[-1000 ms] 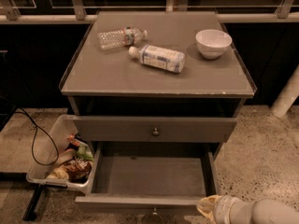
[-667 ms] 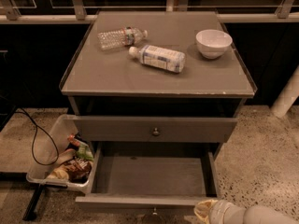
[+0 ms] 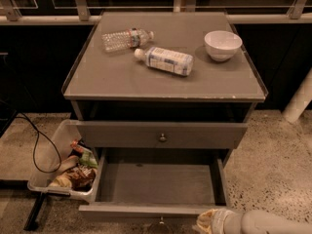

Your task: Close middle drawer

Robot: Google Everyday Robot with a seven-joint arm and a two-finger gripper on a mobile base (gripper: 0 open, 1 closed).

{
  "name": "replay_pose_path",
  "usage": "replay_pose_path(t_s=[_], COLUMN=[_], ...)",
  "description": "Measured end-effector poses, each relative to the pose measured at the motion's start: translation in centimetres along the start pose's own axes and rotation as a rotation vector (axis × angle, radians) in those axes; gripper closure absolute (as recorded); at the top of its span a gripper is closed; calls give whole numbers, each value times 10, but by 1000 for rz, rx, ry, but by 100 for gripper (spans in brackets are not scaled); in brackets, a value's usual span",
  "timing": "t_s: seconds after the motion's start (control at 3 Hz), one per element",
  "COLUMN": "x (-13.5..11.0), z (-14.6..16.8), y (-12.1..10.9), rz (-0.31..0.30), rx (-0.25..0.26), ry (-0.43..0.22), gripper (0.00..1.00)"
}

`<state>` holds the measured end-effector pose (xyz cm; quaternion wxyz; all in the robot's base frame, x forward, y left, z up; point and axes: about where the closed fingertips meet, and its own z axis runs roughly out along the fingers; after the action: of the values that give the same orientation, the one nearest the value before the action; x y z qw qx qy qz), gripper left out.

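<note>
The middle drawer (image 3: pixel 158 184) is pulled far out of the grey-brown cabinet and its inside is bare. Its front edge (image 3: pixel 141 211) runs along the bottom of the camera view, with the small round knob (image 3: pixel 161 224) just below. The drawer above it (image 3: pixel 122 134) stands slightly out and has its own knob (image 3: pixel 162 137). The lowest drawer is hidden under the open one. My gripper (image 3: pixel 208 222), pale and yellowish, is at the bottom right, right by the right end of the open drawer's front. The white arm (image 3: pixel 273 223) runs off to the right.
On the cabinet top (image 3: pixel 97 77) lie a clear water bottle (image 3: pixel 126 38) and a white labelled bottle (image 3: pixel 165 60), with a white bowl (image 3: pixel 223 44) at the back right. A plastic bin (image 3: pixel 46 179) of snacks sits on the floor at the left, beside a black cable (image 3: pixel 36 145).
My gripper has shifted slightly left and lower along the open drawer's front. The drawer itself has not visibly moved.
</note>
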<state>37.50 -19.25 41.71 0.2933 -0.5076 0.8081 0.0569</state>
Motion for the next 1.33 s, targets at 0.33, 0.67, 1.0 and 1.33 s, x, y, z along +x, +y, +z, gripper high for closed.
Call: replay_pose_path(t_s=[0.33, 0.67, 1.0, 1.33], x=[8, 9, 9, 8], z=[12, 12, 12, 12], y=[12, 12, 12, 12], rz=[-32, -32, -32, -32], rx=[-51, -52, -52, -51], ry=[16, 16, 16, 16], gripper=[100, 81, 58, 34])
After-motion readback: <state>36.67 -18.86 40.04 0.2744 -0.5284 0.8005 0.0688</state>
